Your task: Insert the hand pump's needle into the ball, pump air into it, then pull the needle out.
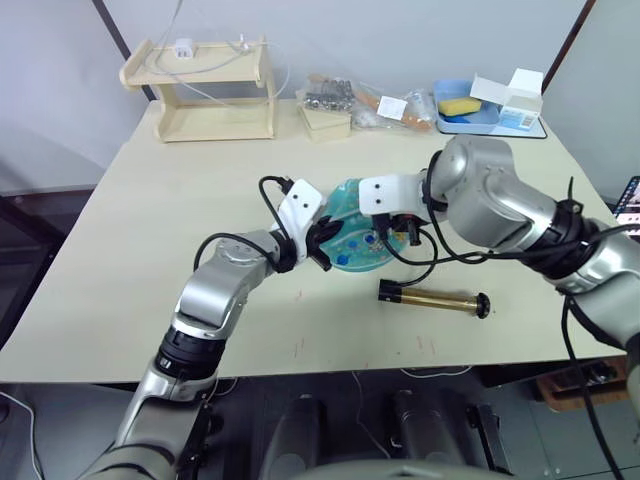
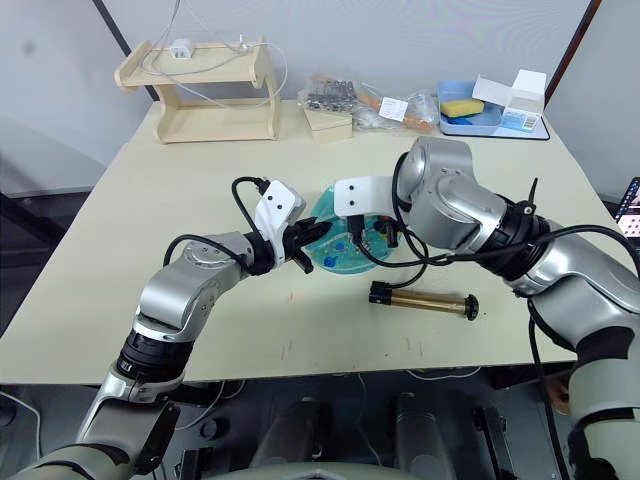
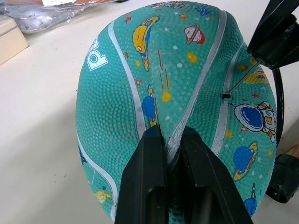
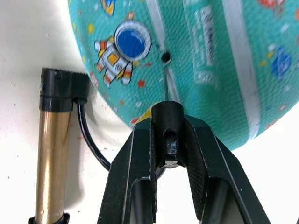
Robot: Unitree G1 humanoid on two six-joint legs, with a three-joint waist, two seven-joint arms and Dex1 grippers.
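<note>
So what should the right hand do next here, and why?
Probably ease the needle straight on into the valve hole: the right hand grips its fitting, the tip sits just short of the hole, and the left hand pinches the ball steady.

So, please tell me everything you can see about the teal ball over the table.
The ball is teal pebbled rubber with lighter bands, cartoon prints of planets and astronauts, and a small dark valve hole. It looks soft and underinflated: the left pincer pinches a fold of its skin. It is held up over the pale table, next to the brass hand pump. The right pincer grips the needle by its black fitting, its tip just short of the valve hole.
</note>
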